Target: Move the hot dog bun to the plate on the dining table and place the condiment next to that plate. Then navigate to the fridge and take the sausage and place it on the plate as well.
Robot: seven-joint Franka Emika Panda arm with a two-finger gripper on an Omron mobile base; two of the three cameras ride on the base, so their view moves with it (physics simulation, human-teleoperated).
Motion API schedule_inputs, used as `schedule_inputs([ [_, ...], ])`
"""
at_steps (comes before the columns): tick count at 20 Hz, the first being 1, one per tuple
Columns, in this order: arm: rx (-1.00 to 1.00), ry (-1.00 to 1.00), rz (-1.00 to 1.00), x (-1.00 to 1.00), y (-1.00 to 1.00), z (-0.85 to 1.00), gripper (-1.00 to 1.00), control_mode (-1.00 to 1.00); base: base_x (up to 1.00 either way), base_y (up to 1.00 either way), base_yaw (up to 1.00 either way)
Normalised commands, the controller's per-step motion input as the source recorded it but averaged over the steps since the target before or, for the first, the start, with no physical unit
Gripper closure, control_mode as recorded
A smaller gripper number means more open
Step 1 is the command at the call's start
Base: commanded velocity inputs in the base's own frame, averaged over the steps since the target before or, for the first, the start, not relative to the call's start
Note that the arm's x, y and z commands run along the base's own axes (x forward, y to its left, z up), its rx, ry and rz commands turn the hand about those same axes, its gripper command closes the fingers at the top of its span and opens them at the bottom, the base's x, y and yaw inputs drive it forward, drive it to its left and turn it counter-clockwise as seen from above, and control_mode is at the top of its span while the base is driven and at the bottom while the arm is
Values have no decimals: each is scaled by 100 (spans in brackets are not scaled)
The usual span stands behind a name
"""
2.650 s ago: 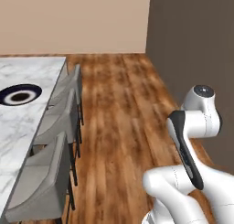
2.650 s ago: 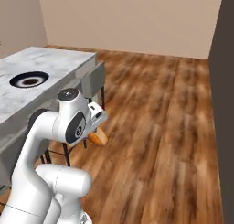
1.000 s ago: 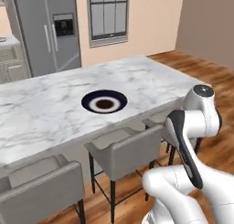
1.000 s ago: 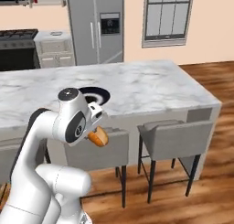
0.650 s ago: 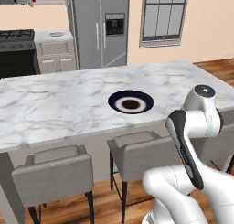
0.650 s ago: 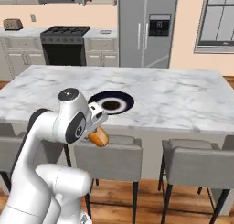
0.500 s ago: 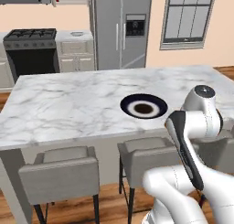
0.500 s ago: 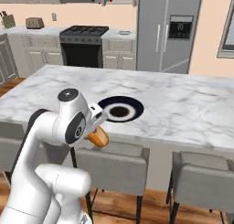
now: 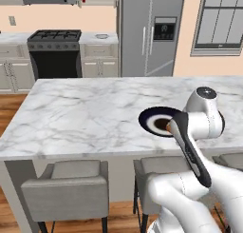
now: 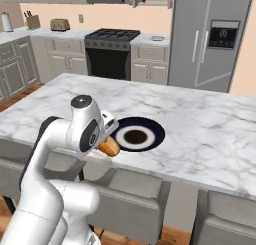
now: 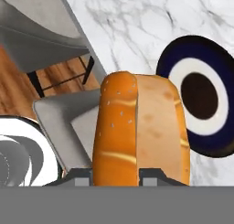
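Claw (image 11: 116, 175) observed clamped on the hot dog bun (image 11: 139, 131); in the hand view the two dark finger tips (image 11: 80, 175) sit at either side of the bun's near end, and the orange-tan bun stands up lengthwise from between them. In the right base view the bun (image 10: 109, 147) projects from the claw (image 10: 104, 141) at the front of the white arm, held above the near edge of the dining table (image 10: 210, 134); it is clear of the marble top, not resting on it.

The plate (image 10: 136, 134), dark navy with a pale ring and dark centre, lies flat on the marble just beyond the claw and slightly to its right in the right base view; in the hand view the plate (image 11: 199, 97) sits to the right of the bun, partly hidden behind it; bun and plate are not touching. In the left base view the plate (image 9: 159, 122) is partly covered by the arm's upper joint.

Below the claw, grey upholstered chairs (image 10: 132, 196) are tucked against the table's near side; one chair (image 11: 68, 122) shows in the hand view behind the bun's left side, over wood flooring (image 11: 16, 88).

Well beyond the claw, past the far side of the table: the stainless two-door fridge (image 10: 212, 36) with its black dispenser panel (image 10: 220, 35), doors shut; to its left a black range (image 10: 111, 51) set among beige cabinets (image 10: 150, 64).
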Motion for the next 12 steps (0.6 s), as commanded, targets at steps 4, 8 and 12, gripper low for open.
schedule_inputs([
  [4,11,23,17,100,-42,0,100,-100,0,0,0],
  [8,8,28,12,100,-31,0,100,-100,0,0,0],
  [12,3,31,6,100,-20,-3,100,-100,0,0,0],
])
